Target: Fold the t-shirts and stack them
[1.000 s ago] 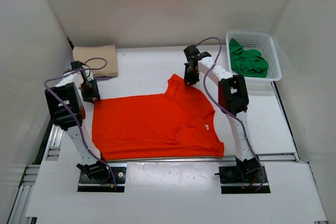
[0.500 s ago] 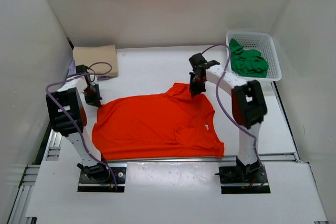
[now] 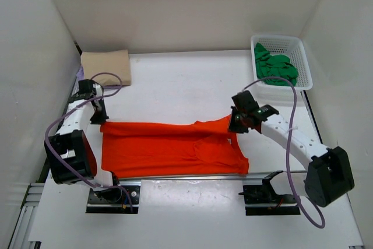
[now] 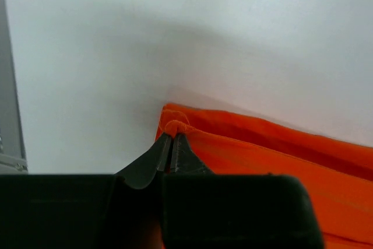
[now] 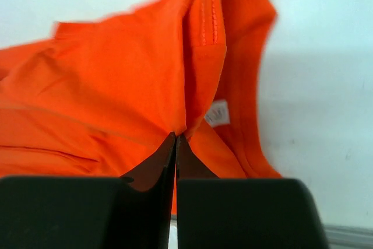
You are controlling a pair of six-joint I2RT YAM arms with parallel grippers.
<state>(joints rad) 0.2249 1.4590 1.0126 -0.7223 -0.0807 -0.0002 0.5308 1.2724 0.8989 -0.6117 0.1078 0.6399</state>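
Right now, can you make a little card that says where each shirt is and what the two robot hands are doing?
orange shirt: bright orange-red cloth t-shirt lying on the white table, far edge doubled over
left gripper: shut on the orange shirt's far-left corner
right gripper: shut on the orange shirt near its collar
beige shirt: folded beige tan cloth t-shirt, far-left of the table
green shirt: crumpled green cloth t-shirt, inside the white plastic mesh basket, far right

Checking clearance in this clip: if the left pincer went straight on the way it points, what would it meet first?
The orange-red t-shirt, whose folded corner the left pincer is shut on. Beyond that corner the wrist view shows only bare white table, though depth is unclear.
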